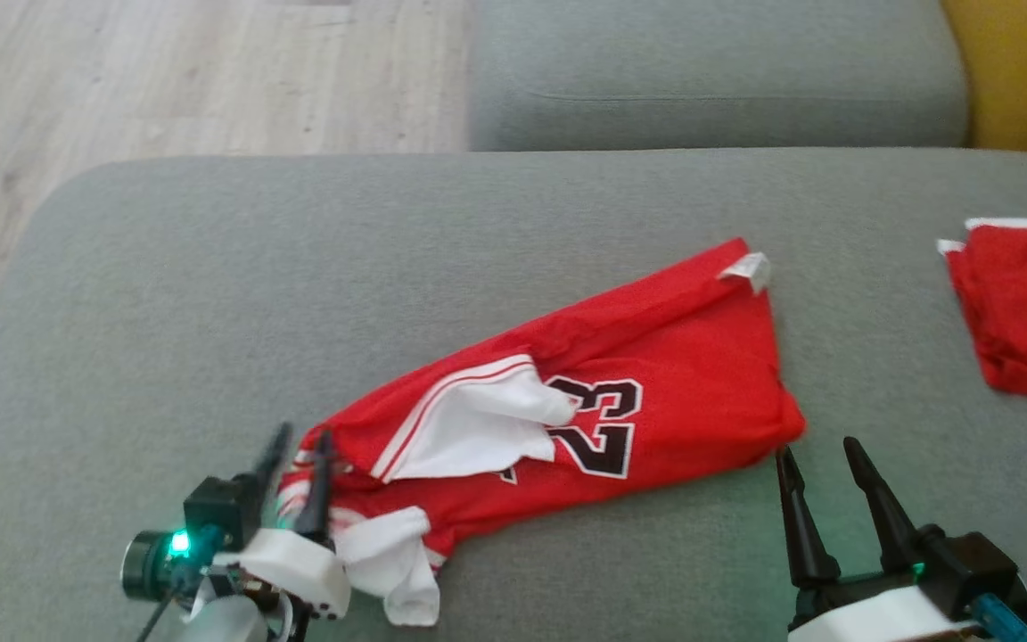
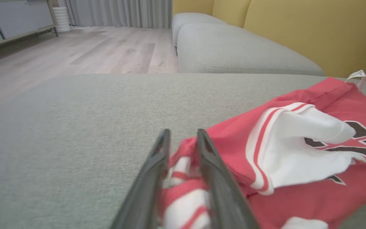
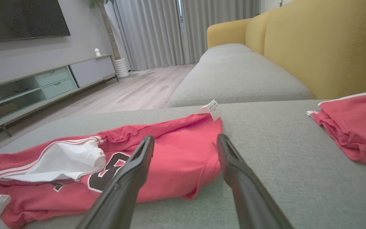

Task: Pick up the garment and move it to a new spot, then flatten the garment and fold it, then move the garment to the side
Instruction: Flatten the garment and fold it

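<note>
Jersey [image 1: 683,374] lies rumpled — left tool [image 1: 304,434] at its edge.

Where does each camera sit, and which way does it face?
Head: on the head, facing down at the jersey on the cushion; left gripper and right gripper below.
Left wrist: left arm, low, along its fingers over the jersey toward the floor.
Right wrist: right arm, along its fingers across the jersey toward the sofa back.
Shared: all show the jersey's number.

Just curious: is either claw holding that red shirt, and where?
Right gripper holds nothing. Left gripper straddles the striped edge of the jersey; grip unclear.
</note>
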